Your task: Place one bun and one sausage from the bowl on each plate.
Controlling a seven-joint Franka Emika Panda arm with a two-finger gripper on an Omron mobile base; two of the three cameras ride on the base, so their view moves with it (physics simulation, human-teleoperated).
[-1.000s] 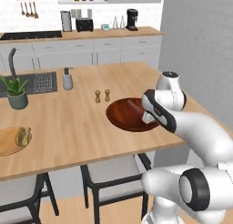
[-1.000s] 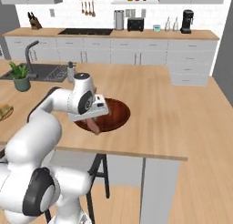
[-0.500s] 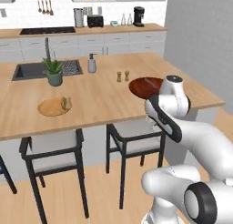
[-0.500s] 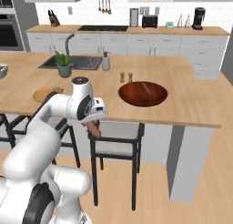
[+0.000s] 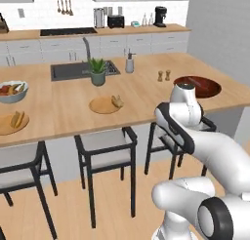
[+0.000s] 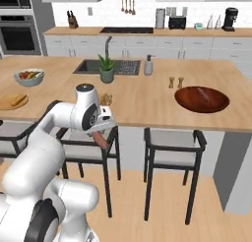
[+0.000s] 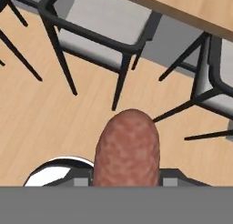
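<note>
Counter [image 5: 63, 107] of pale wood runs across the left base view, and on it we see two round wooden plates: the near one [image 5: 100, 106] in the middle carries a bun [image 5: 116, 101] at its right edge, and the far-left one [image 5: 7, 124] carries a bun. Behind that left plate stands a pale fruit bowl [image 5: 11, 91]. A potted plant [image 5: 97, 71] sits beside the sink [image 5: 73, 70], with a soap bottle [image 5: 129, 63] to its right. Two small shakers [image 5: 163, 76] stand just left of the wide reddish-brown bowl [image 5: 197, 86] at the right end of the counter. Our arm's wrist rises in front of that bowl. Dark stools [image 5: 105, 146] are tucked under the counter edge.

From the right base view, we see the gripper [image 6: 100, 136] hanging below the counter edge, pointing down in front of a stool, closed on a reddish sausage [image 6: 101, 139] that sticks out beneath it. The bowl sits well apart to the right, the shakers just left of it. The middle plate's bun shows just above our wrist; the far-left plate lies at the picture's left edge, near the fruit bowl.

In the hand view, the sausage [image 7: 127, 150] fills the lower middle, standing up between our fingers, whose tips show on either side of it. Past it lie wooden floor [image 7: 54, 123] and stool legs [image 7: 120, 89].
</note>
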